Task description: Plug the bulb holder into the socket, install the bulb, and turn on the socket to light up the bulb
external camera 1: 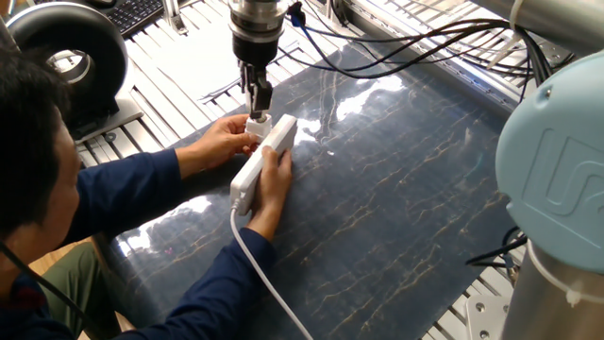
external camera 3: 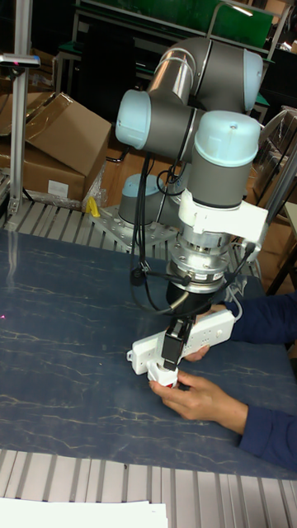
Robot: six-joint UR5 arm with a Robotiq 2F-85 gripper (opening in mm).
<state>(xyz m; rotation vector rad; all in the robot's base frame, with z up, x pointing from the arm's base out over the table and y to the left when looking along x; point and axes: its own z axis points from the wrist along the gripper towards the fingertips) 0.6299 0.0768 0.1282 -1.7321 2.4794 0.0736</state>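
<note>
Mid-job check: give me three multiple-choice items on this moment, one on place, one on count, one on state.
1. Where is the socket?
A. On the dark mat
B. On the metal rails
C. Lifted in the air

2. How many human hands touch the setup?
A. None
B. One
C. Two

3. What is the claw doing?
A. Parked far from the socket
B. Pointing down over the bulb holder
C. Gripping the cable

Answers: 1 C, the strip is held above the marbled mat. 2 C, one hand is at the holder, the other hand steadies the strip. 3 B, it hangs directly above the holder.
</note>
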